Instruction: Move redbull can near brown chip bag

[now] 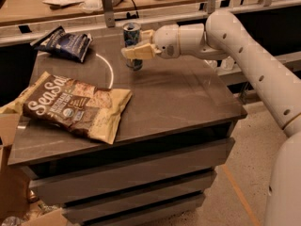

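**Jaws grip the redbull can (131, 33)**

Jaws of the gripper (135, 52) clamp the upright can around its middle, at the rear of the dark surface (188, 93). The brown chip bag (75, 106) lies flat at the front left, well apart; a dark blue chip bag (66, 44) sits back left.

Gripper (134, 44) clasps can (132, 30) at far edge. Open tabletop (178, 98) lies between it and brown bag (75, 107); blue bag (66, 44) sits far-left.
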Controlling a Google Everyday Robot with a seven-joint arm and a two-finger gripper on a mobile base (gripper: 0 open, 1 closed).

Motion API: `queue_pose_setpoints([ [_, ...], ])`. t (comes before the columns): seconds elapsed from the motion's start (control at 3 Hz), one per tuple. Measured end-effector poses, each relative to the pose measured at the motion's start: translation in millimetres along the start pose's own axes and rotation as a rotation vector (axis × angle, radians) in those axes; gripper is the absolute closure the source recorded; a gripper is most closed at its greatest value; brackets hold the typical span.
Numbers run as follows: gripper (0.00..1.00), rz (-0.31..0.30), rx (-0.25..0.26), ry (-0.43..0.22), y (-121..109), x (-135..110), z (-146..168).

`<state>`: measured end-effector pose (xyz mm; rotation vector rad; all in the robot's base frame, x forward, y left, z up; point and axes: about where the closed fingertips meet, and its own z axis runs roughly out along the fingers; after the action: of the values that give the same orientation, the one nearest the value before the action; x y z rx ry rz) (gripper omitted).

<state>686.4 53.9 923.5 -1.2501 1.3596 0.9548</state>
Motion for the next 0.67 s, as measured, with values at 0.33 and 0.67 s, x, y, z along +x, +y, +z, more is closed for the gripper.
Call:
queue_pose_setpoints([
  [0.33,1.0,0.036,-0.103,0.035,32,1,1],
  [0.67,1.0,0.049,-0.133,0.047,43,4,4],
])
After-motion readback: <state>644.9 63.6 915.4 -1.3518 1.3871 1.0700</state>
